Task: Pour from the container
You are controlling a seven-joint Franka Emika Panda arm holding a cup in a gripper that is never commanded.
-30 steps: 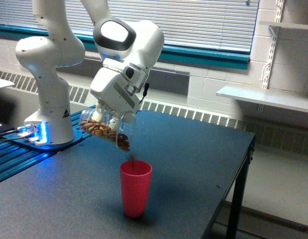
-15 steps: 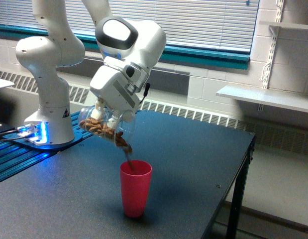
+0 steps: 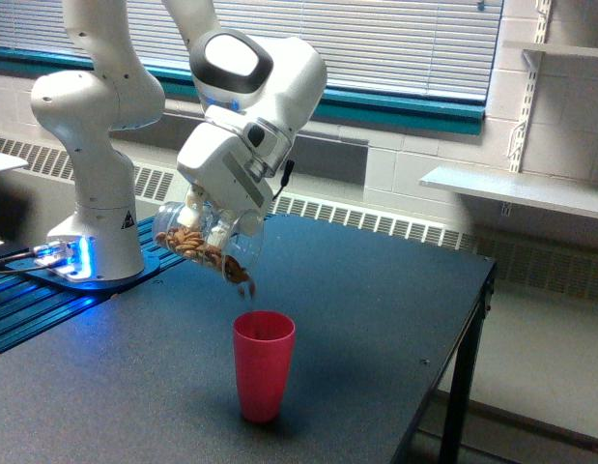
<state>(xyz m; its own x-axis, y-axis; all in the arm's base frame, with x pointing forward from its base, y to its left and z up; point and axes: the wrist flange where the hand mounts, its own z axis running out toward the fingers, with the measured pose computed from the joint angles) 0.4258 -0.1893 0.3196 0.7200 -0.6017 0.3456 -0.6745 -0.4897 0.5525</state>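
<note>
The container (image 3: 197, 244), a clear round jar with brown nut-like pieces inside, hangs tilted steeply, its mouth pointing down toward the exterior view's right. My gripper (image 3: 210, 224) is shut on it, white fingers clamping its sides. Brown pieces crowd the jar's lip (image 3: 242, 275). A pink-red plastic cup (image 3: 264, 363) stands upright on the dark table (image 3: 376, 319), directly below and slightly right of the jar's mouth, with a gap between them.
The arm's white base (image 3: 91, 242) stands on a blue-lit plate at the exterior view's left. The table's edge drops off at the right. A white wall shelf (image 3: 516, 188) and a radiator sit behind the table.
The jar and gripper have risen slightly and pieces are still falling toward the cup. Fewer pieces remain in the jar than a second ago.
</note>
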